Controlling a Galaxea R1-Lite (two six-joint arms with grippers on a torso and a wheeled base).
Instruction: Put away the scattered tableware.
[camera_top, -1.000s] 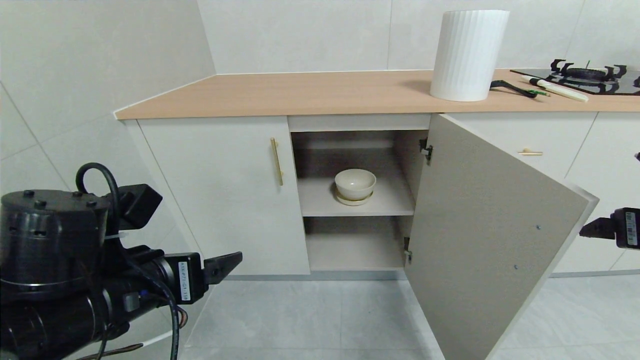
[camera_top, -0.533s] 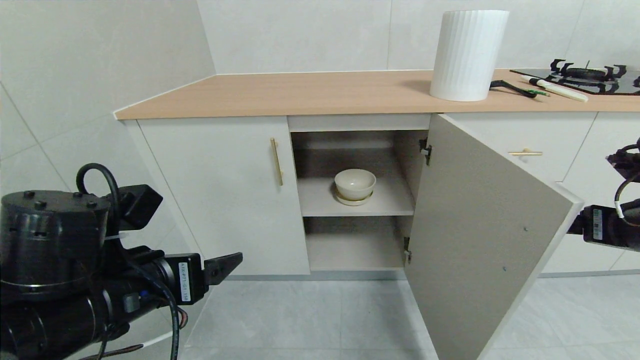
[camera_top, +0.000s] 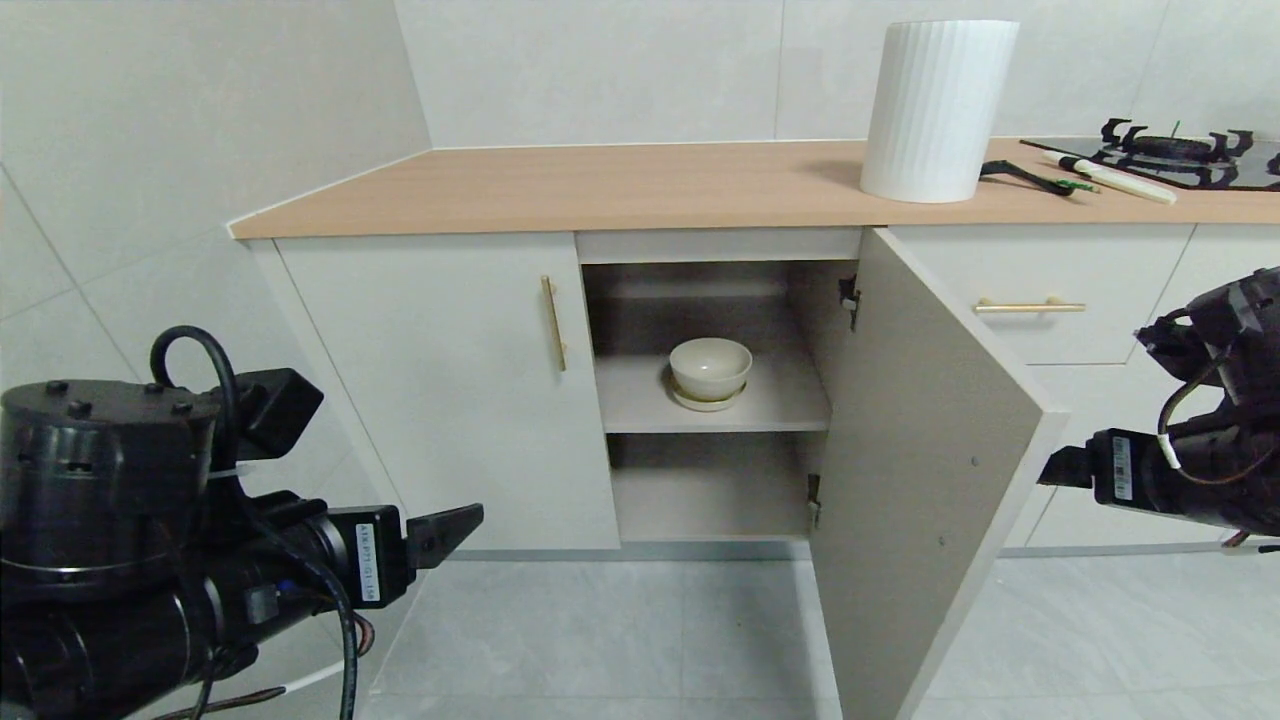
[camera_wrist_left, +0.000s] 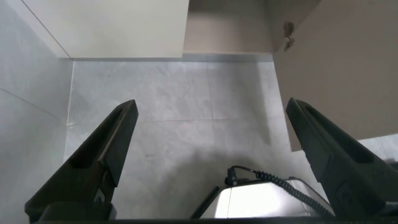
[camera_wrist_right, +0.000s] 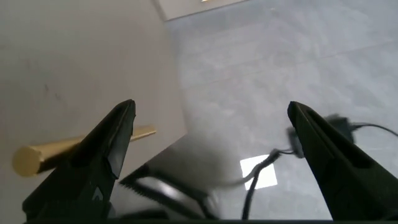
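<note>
Cream bowl (camera_top: 710, 368): on the shelf (camera_top: 640, 400), left of the door (camera_top: 930, 470).
Right gripper (camera_wrist_right: 210, 109): fingers apart, at the door's outer face beside its handle (camera_wrist_right: 31, 158); nearer arm.
Left gripper (camera_wrist_left: 211, 107): fingers apart, well off the door.

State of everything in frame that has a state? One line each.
right cabinet door: partly open
left cabinet door: shut
drawer: shut
bowl: upright on saucer, upper shelf
left gripper: open, empty
right gripper: open, empty, beside door handle
</note>
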